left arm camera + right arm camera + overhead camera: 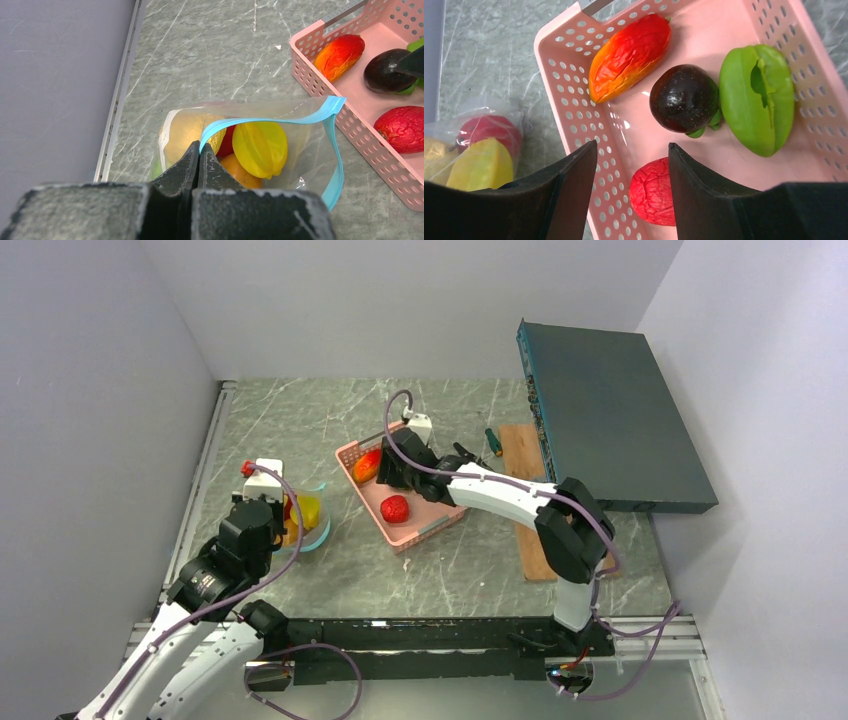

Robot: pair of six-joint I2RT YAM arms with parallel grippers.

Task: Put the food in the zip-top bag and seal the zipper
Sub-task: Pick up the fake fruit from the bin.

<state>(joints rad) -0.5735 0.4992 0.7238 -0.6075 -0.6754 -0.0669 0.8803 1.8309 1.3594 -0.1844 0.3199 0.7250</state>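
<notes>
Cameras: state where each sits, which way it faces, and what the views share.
Top: above and behind the arms, looking down on the table; both arms show.
Left wrist: behind the shut left hand, looking along it at the zipper it pinches on the bag.
Right wrist: behind the open right hand, looking down between its fingers into the basket.
Shared: both wrist views show the basket and its dark fruit.

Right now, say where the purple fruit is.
Right wrist view: the purple fruit sits in the basket, between the orange-red fruit and the green fruit.
</notes>
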